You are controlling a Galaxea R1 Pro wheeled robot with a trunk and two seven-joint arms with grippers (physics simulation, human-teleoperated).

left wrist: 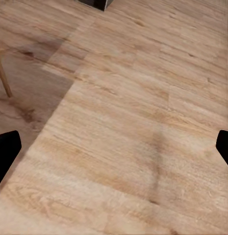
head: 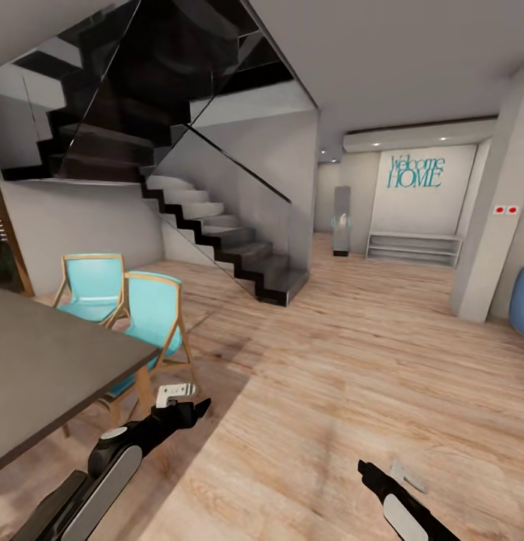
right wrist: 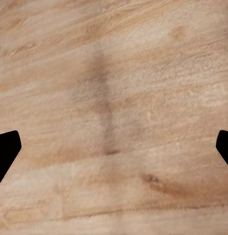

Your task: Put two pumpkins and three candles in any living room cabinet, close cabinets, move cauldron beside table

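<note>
Both jaws spread open w/ nothing between, left gripper (left wrist: pixel 114 147) & right gripper (right wrist: pixel 114 147) over bare plank floor (head: pixel 352 391).

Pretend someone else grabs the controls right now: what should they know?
Left gripper: open, empty, above bare wood floor.
Right gripper: open, empty, also over floor.
The head view looks past a dark table with two turquoise chairs towards a staircase and a "Welcome HOME" wall sign.
Nothing held, no step visibly done. Probably left: find the living room and begin.
</note>
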